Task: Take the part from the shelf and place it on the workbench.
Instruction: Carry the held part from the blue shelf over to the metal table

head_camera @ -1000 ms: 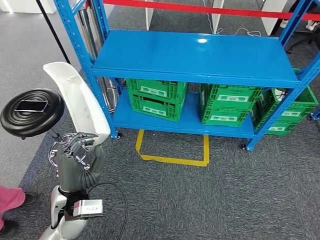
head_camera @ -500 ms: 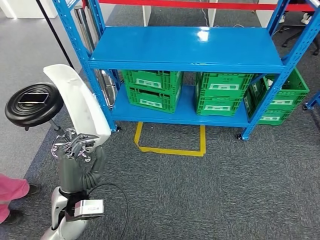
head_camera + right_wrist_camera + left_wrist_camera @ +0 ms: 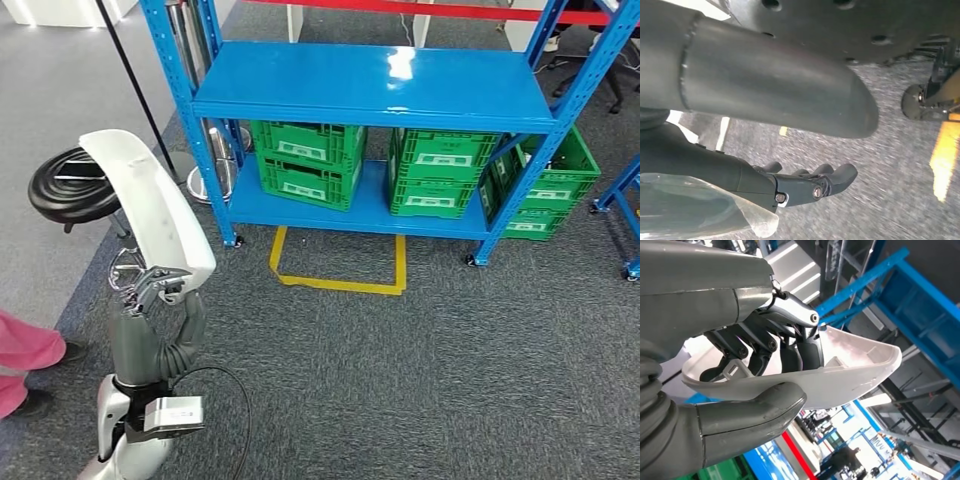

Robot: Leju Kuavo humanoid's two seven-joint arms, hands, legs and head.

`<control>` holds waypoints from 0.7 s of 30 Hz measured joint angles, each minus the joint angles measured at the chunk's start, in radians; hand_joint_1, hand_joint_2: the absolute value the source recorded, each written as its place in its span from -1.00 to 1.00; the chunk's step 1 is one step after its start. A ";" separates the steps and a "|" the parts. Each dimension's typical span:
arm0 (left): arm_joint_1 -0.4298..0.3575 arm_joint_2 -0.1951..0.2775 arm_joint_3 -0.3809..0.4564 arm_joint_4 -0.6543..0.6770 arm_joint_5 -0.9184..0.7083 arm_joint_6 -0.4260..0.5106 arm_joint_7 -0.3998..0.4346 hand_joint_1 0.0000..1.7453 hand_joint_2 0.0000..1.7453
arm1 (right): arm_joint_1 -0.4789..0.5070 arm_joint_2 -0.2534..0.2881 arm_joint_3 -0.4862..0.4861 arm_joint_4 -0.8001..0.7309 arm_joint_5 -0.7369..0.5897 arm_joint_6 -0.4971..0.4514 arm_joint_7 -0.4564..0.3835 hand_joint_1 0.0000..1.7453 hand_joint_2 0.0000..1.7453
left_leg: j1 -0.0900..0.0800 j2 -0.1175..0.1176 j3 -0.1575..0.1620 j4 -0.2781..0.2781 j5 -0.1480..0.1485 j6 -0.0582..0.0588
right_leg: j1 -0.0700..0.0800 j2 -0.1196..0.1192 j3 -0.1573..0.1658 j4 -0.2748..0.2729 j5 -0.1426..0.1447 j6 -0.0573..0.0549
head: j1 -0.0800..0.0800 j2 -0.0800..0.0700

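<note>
While the left hand carries the white part upright off the blue shelf, its fingers curl inside the shell and the thumb presses underneath (a pinch near 1 end only). The long part overhangs well past that grip, so I judge a jolt could lever it loose or swing it into the black stool nearby. The right hand hangs with fingers loosely apart, holding nothing.
</note>
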 joint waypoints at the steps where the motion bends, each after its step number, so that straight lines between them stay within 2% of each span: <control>1: -0.001 0.000 0.000 0.000 0.000 -0.002 0.000 1.00 1.00 | 0.001 0.000 -0.002 -0.001 -0.001 0.000 0.002 -1.00 -1.00 | -0.001 0.002 -0.018 0.001 0.015 0.004 | -0.001 0.001 -0.014 0.051 -0.061 0.003 | 0.001 0.000; 2: -0.001 -0.001 0.000 0.001 -0.001 -0.005 0.001 1.00 1.00 | 0.001 0.000 -0.004 -0.003 -0.001 0.000 0.003 -1.00 -1.00 | -0.002 0.002 -0.039 0.003 0.030 0.007 | -0.002 0.002 -0.026 0.116 -0.114 0.005 | 0.004 0.000; 3: -0.001 -0.001 0.000 0.001 -0.001 -0.007 0.002 1.00 1.00 | 0.001 0.000 -0.005 -0.004 -0.001 0.000 0.004 -1.00 -1.00 | -0.002 0.003 -0.061 0.006 0.046 0.008 | -0.002 0.002 -0.032 0.180 -0.141 0.008 | 0.004 0.000; 4: 0.000 -0.001 0.000 0.001 -0.002 -0.010 0.002 1.00 1.00 | 0.001 0.000 -0.007 -0.005 -0.002 0.000 0.004 -1.00 -1.00 | -0.003 0.004 -0.083 0.009 0.060 0.007 | -0.002 0.002 -0.029 0.227 -0.138 0.010 | 0.004 0.000; 5: 0.000 0.000 0.000 0.002 -0.004 -0.014 0.003 1.00 1.00 | 0.001 0.000 -0.009 -0.007 -0.002 0.001 0.004 -1.00 -1.00 | -0.003 0.005 -0.107 0.014 0.074 0.004 | -0.003 0.002 -0.014 0.250 -0.109 0.012 | 0.004 0.000; 6: 0.000 0.000 0.000 0.002 -0.008 -0.019 0.003 1.00 1.00 | 0.001 0.000 -0.011 -0.009 -0.002 0.001 0.004 -1.00 -1.00 | -0.003 0.005 -0.131 0.019 0.087 0.001 | -0.004 0.001 0.014 0.244 -0.068 0.014 | 0.004 0.000; 7: -0.001 0.000 0.000 0.002 -0.015 -0.025 0.003 1.00 1.00 | 0.001 0.000 -0.012 -0.011 -0.002 0.001 0.004 -1.00 -1.00 | -0.003 0.005 -0.151 0.026 0.098 -0.002 | -0.005 0.001 0.058 0.206 -0.042 0.014 | 0.005 0.000; 8: -0.001 0.000 -0.001 0.002 -0.024 -0.031 0.004 1.00 1.00 | 0.001 0.001 -0.013 -0.013 -0.002 0.001 0.003 -1.00 -1.00 | -0.004 0.004 -0.169 0.036 0.108 -0.007 | -0.006 0.001 0.122 0.135 -0.044 0.013 | 0.005 0.000; 9: -0.001 0.000 -0.001 0.002 -0.033 -0.035 0.006 1.00 1.00 | 0.000 0.002 -0.015 -0.016 -0.002 0.001 0.002 -1.00 -1.00 | -0.005 0.004 -0.182 0.046 0.116 -0.012 | -0.005 0.001 0.184 0.050 -0.074 0.009 | 0.005 0.000; 10: -0.001 0.000 -0.002 0.002 -0.042 -0.038 0.008 1.00 1.00 | -0.001 0.003 -0.016 -0.018 -0.001 0.002 0.000 -1.00 -1.00 | -0.006 0.004 -0.189 0.053 0.125 -0.017 | -0.004 0.002 0.231 -0.020 -0.109 0.003 | 0.004 0.000; 11: -0.001 0.000 -0.002 0.002 -0.051 -0.038 0.012 1.00 1.00 | 0.000 0.005 -0.017 -0.020 0.001 0.002 -0.003 -1.00 -1.00 | -0.006 0.004 -0.193 0.057 0.133 -0.023 | -0.001 0.002 0.261 -0.069 -0.137 -0.005 | 0.004 0.000; 12: -0.001 0.000 -0.002 0.002 -0.058 -0.038 0.016 1.00 1.00 | 0.002 0.006 -0.018 -0.022 0.004 0.003 -0.007 -1.00 -1.00 | -0.005 0.005 -0.195 0.058 0.141 -0.028 | -0.001 0.002 0.263 -0.085 -0.144 -0.014 | 0.004 0.000; 13: 0.000 0.001 -0.002 0.002 -0.063 -0.036 0.019 1.00 1.00 | 0.005 0.007 -0.018 -0.024 0.009 0.005 -0.011 -1.00 -1.00 | -0.002 0.004 -0.197 0.059 0.141 -0.034 | -0.001 0.000 0.258 -0.081 -0.137 -0.022 | 0.003 0.000; 14: 0.003 0.001 -0.002 0.002 -0.068 -0.033 0.022 1.00 1.00 | 0.010 0.009 -0.018 -0.029 0.016 0.010 -0.016 -1.00 -1.00 | 0.000 0.002 -0.202 0.071 0.123 -0.041 | -0.002 -0.002 0.252 -0.081 -0.129 -0.030 | 0.002 0.000; 15: 0.006 0.002 -0.002 0.002 -0.071 -0.029 0.025 1.00 1.00 | 0.016 0.013 -0.018 -0.037 0.023 0.017 -0.020 -1.00 -1.00 | 0.002 0.001 -0.210 0.101 0.086 -0.047 | -0.003 -0.005 0.244 -0.082 -0.120 -0.036 | 0.000 0.000; 16: 0.009 0.003 -0.002 0.002 -0.074 -0.026 0.026 1.00 1.00 | 0.023 0.017 -0.018 -0.046 0.030 0.026 -0.023 -1.00 -1.00 | 0.004 -0.001 -0.223 0.152 0.037 -0.054 | -0.004 -0.007 0.236 -0.081 -0.111 -0.039 | -0.001 0.000; 17: 0.013 0.005 -0.002 0.002 -0.076 -0.023 0.027 1.00 1.00 | 0.031 0.022 -0.018 -0.058 0.036 0.036 -0.024 -1.00 -1.00 | 0.006 -0.001 -0.237 0.217 -0.012 -0.060 | -0.003 -0.008 0.228 -0.080 -0.104 -0.041 | -0.002 0.000; 18: 0.016 0.006 -0.002 0.002 -0.076 -0.022 0.028 1.00 1.00 | 0.038 0.028 -0.017 -0.071 0.040 0.046 -0.021 -1.00 -1.00 | 0.008 -0.001 -0.249 0.282 -0.045 -0.064 | -0.003 -0.010 0.219 -0.079 -0.096 -0.041 | -0.003 0.000; 19: 0.019 0.008 -0.002 0.002 -0.076 -0.021 0.028 1.00 1.00 | 0.046 0.035 -0.017 -0.086 0.045 0.058 -0.017 -1.00 -1.00 | 0.010 -0.001 -0.251 0.326 -0.057 -0.066 | -0.003 -0.011 0.214 -0.078 -0.090 -0.041 | -0.003 0.000; 20: 0.021 0.009 -0.002 0.002 -0.074 -0.021 0.028 1.00 1.00 | 0.054 0.043 -0.017 -0.105 0.050 0.071 -0.011 -1.00 -1.00 | 0.011 -0.002 -0.238 0.333 -0.050 -0.066 | -0.003 -0.011 0.208 -0.075 -0.085 -0.040 | -0.003 0.000; 21: 0.022 0.010 -0.002 0.002 -0.072 -0.021 0.028 1.00 1.00 | 0.060 0.051 -0.018 -0.125 0.055 0.082 -0.006 -1.00 -1.00 | 0.012 -0.002 -0.206 0.298 -0.027 -0.064 | -0.003 -0.011 0.205 -0.072 -0.081 -0.038 | -0.003 0.000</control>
